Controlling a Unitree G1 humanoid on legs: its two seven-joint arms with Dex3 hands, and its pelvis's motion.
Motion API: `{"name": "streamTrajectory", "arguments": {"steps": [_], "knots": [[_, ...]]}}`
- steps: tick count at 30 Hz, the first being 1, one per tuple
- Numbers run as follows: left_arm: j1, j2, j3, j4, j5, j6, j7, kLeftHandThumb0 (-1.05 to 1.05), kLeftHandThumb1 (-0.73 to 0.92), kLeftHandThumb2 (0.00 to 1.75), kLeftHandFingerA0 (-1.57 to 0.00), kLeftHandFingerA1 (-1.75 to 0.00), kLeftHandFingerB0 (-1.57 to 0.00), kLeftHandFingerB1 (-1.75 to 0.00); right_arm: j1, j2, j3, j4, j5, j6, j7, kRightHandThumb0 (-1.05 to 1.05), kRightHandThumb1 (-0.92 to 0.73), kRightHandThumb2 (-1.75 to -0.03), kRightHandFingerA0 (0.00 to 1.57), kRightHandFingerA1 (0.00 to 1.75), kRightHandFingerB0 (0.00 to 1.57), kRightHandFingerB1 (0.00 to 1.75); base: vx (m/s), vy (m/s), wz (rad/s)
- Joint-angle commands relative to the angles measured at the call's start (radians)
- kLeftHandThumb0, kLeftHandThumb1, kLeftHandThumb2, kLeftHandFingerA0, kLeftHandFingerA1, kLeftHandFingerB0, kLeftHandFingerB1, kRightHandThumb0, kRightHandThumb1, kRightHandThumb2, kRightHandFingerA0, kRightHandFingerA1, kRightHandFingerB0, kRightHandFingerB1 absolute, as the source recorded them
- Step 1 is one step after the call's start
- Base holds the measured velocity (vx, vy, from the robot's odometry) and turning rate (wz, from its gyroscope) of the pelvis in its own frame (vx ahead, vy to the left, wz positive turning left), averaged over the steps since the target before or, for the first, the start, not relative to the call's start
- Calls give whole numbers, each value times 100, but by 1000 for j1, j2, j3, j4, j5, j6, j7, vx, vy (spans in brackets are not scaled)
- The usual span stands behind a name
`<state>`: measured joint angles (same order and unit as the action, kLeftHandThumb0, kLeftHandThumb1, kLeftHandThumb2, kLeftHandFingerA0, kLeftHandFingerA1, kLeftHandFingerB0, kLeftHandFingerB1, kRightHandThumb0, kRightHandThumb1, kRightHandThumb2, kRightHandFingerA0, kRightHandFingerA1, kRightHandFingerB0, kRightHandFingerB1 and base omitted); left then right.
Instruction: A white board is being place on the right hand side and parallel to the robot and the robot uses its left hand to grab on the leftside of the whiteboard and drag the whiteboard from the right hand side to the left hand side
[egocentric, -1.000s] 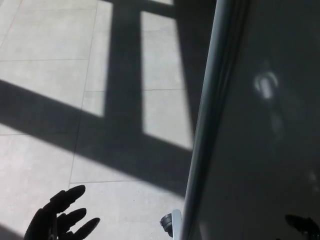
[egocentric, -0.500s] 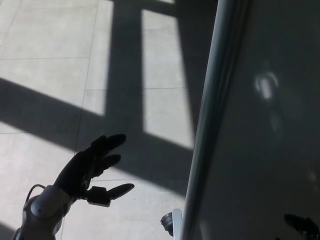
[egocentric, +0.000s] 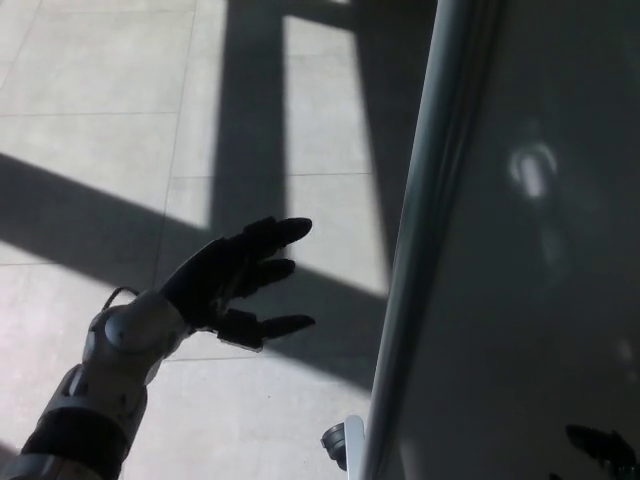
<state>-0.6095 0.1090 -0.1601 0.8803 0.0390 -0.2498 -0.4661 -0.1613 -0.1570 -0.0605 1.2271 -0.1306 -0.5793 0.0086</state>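
We find the whiteboard (egocentric: 520, 250) standing to the right of the left hand (egocentric: 232, 280), its pale left edge frame (egocentric: 415, 250) untouched, so in our judgement the grasp and the whole drag remain to be done. The hand is spread wide and holds nothing, short of that edge; bare floor (egocentric: 90, 130) lies open beyond and leftward, a caster (egocentric: 338, 445) below the frame.

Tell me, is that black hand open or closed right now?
Open. The left hand has its fingers spread apart, holds nothing, and is apart from the whiteboard edge.
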Motion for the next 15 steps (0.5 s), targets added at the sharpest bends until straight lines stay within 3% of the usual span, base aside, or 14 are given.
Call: {"name": "streamTrajectory", "arguments": {"steps": [1, 3, 5, 6, 8, 9, 12, 13, 15], "knots": [[-55, -18, -24, -3, 20, 49, -39, -65, 42, 78, -7, -28, -7, -15, -3, -5, -6, 3, 13, -20, 4, -105, -65, -70, 31, 133, 0, 64, 0, 0, 0], [-73, -29, -27, 0, 13, 63, -46, -64, 41, 78, -6, -27, -6, -19, -5, -5, -7, 3, 15, -17, 5, -105, -67, -69, 29, 131, 0, 63, 0, 0, 0], [-96, -48, -36, -2, 22, 75, -38, -70, 39, 69, -9, -24, -7, -22, -6, -7, 1, 0, 4, -12, -9, -105, -69, -69, 36, 131, 0, 67, 0, 0, 0], [-104, -57, -36, 1, 18, 71, -45, -61, 37, 79, -4, -27, 0, -25, -5, -7, 1, -1, 6, -13, -9, -105, -69, -69, 36, 131, 0, 69, 0, 0, 0], [-114, -63, -44, -5, 24, 85, -49, -70, 38, 72, -9, -20, -6, -24, -5, -5, 1, -2, 8, -11, -9, -105, -69, -69, 37, 130, 0, 68, 0, 0, 0], [-124, -74, -45, -1, 20, 90, -55, -71, 46, 55, -6, -26, -1, -27, -3, -3, -6, -4, 18, -12, 2, -105, -68, -69, 38, 128, 0, 68, 0, 0, 0], [-143, -97, -50, -1, 24, 95, -54, -70, 45, 54, -6, -26, -3, -27, -4, -3, -7, -3, 19, -8, -2, -105, -68, -69, 37, 129, 0, 72, 0, 0, 0], [-144, -99, -52, -3, 26, 94, -56, -62, 39, 80, -7, -21, -5, -25, -3, -4, -7, -3, 18, -8, -2, -105, -68, -69, 37, 129, 0, 70, 0, 0, 0], [-149, -104, -65, -2, 42, 83, -52, -66, 42, 80, -9, -17, -7, -20, -2, -4, -7, -3, 17, -7, -5, -105, -67, -69, 37, 129, 0, 70, 0, 0, 0]]}}
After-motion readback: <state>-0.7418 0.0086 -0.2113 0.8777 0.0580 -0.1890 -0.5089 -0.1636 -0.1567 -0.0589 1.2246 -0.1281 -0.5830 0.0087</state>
